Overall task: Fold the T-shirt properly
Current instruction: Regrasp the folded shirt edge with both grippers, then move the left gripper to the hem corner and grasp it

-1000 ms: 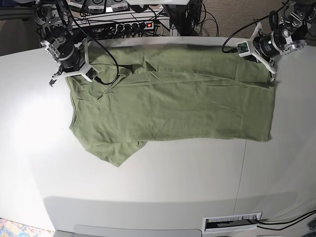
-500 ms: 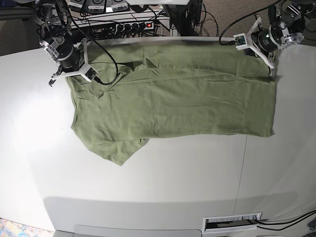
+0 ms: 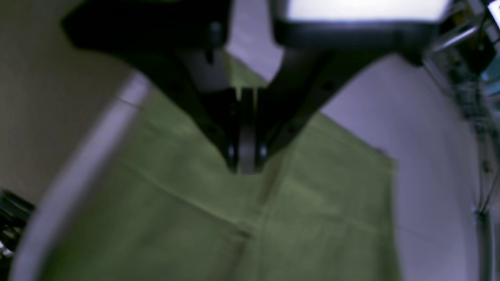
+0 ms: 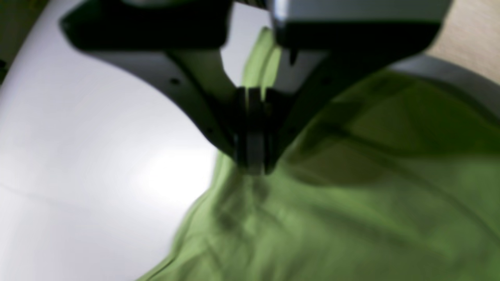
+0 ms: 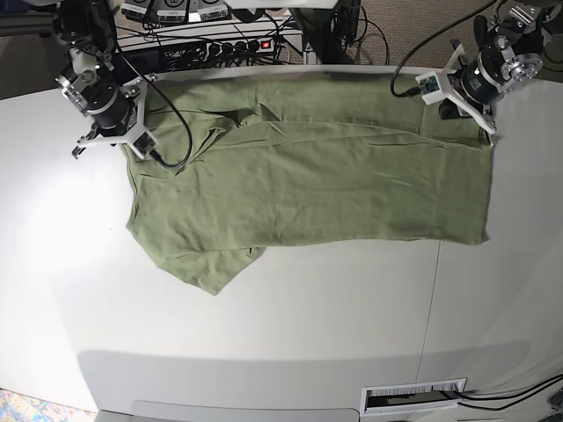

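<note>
The olive-green T-shirt [image 5: 308, 185] lies folded lengthwise across the far half of the white table [image 5: 264, 334], with one sleeve sticking out at the lower left. My left gripper [image 5: 486, 136] is at the shirt's far right corner. In the left wrist view it [image 3: 244, 164] is shut on nothing, above the shirt. My right gripper [image 5: 141, 148] is at the shirt's far left corner. In the right wrist view it [image 4: 252, 166] is shut on nothing, above the shirt [image 4: 351, 214]. Both wrist views are blurred.
A power strip and a tangle of cables [image 5: 237, 44] lie behind the table's far edge, close to both arms. A slotted vent [image 5: 413, 396] sits at the front right edge. A seam [image 5: 431, 290] runs down the table's right side.
Both grippers have risen slightly, and the right one also moved outward to the left. The shirt slid a little farther back.
</note>
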Motion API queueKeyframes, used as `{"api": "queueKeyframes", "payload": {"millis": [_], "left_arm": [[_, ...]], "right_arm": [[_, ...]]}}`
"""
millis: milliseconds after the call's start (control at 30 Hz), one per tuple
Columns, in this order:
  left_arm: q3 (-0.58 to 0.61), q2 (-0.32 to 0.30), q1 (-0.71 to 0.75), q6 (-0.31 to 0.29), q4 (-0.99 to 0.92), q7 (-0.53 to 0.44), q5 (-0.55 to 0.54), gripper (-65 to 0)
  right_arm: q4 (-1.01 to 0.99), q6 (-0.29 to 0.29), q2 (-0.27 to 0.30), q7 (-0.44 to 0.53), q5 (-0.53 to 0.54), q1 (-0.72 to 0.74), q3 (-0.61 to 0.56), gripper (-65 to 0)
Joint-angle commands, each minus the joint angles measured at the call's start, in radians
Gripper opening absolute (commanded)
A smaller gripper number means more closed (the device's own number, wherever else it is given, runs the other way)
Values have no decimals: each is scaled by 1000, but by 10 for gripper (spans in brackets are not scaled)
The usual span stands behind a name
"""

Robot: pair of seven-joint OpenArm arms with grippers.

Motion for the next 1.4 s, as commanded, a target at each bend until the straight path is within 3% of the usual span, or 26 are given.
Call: {"api": "queueKeyframes", "payload": {"millis": [0,233,367,600,700,900,1133,1267,1367], "left_arm": [[-27,-16,-15,16,15,-11,-22,-650],[-145,-16,-181,8,-68,-53,-312,-650],[-156,-16,-302,-62,-222,-90,-477,-650],[-155,-3,-472,-170,-454,-127,-639,-650],[-155,14,-535,-190,-521,-127,-669,-649],[-155,68,-631,-191,-646,-127,-740,-539],[-155,166,-698,-190,-728,-127,-735,-484],[-155,209,-732,-188,-785,-128,-679,-442],[-155,226,-760,-171,-851,-188,-642,-428]], "right_arm": [[24,-5,16,13,2,5,21,-650],[39,-5,14,26,2,10,40,-650],[39,-5,13,26,2,13,40,-650],[39,-5,-11,27,6,39,48,-650],[39,-5,-31,27,21,59,48,-650],[39,-5,-72,26,28,77,48,-640],[39,-5,-75,23,28,77,48,-628],[39,-5,-75,17,28,77,48,-628],[39,-5,-75,12,28,77,48,-628]]}}
